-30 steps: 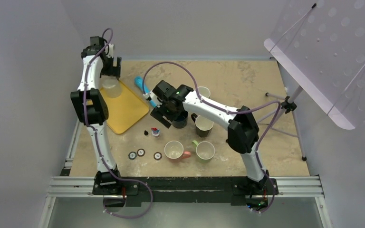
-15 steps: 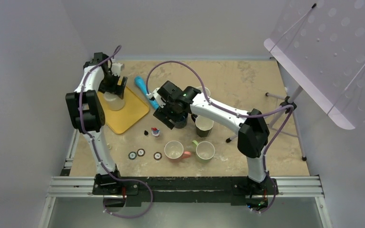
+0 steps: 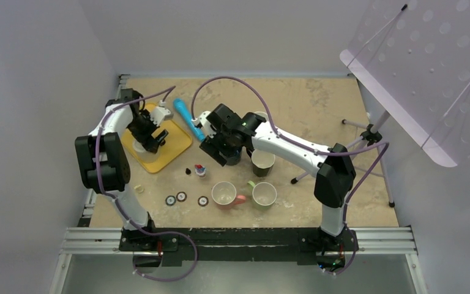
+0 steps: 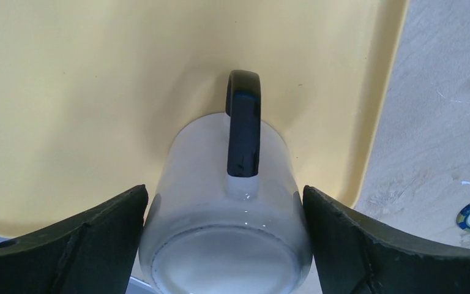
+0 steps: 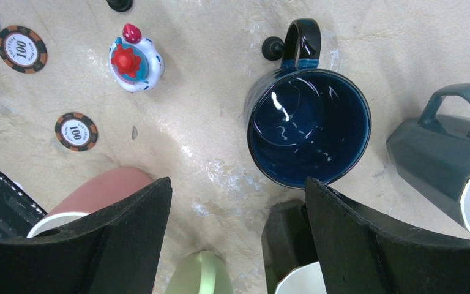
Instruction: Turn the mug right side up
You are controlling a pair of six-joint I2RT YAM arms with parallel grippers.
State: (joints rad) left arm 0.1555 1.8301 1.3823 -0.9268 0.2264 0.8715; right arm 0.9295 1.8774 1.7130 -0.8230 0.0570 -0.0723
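Observation:
The white mug (image 4: 226, 202) with a black handle (image 4: 243, 122) is between the fingers of my left gripper (image 4: 224, 191). Its base faces the wrist camera and its mouth points away towards the yellow tray (image 4: 98, 92). The fingers press on both its sides. In the top view my left gripper (image 3: 150, 131) holds the mug (image 3: 139, 146) low over the tray (image 3: 172, 144) at the left. My right gripper (image 3: 220, 147) is open and empty, above the table next to an upright dark blue mug (image 5: 309, 131).
A grey mug (image 3: 263, 160), a pink mug (image 3: 225, 193), a green mug (image 3: 264, 193) and another cup (image 3: 262, 116) stand around the blue mug (image 3: 232, 154). Poker chips (image 3: 182, 196), a small toy (image 3: 200, 170), a blue tube (image 3: 186, 116). A tripod stand (image 3: 367, 131) at the right.
My left gripper has swung down and towards the near side of the tray, carrying the white mug with it. My right gripper has risen slightly over the blue mug.

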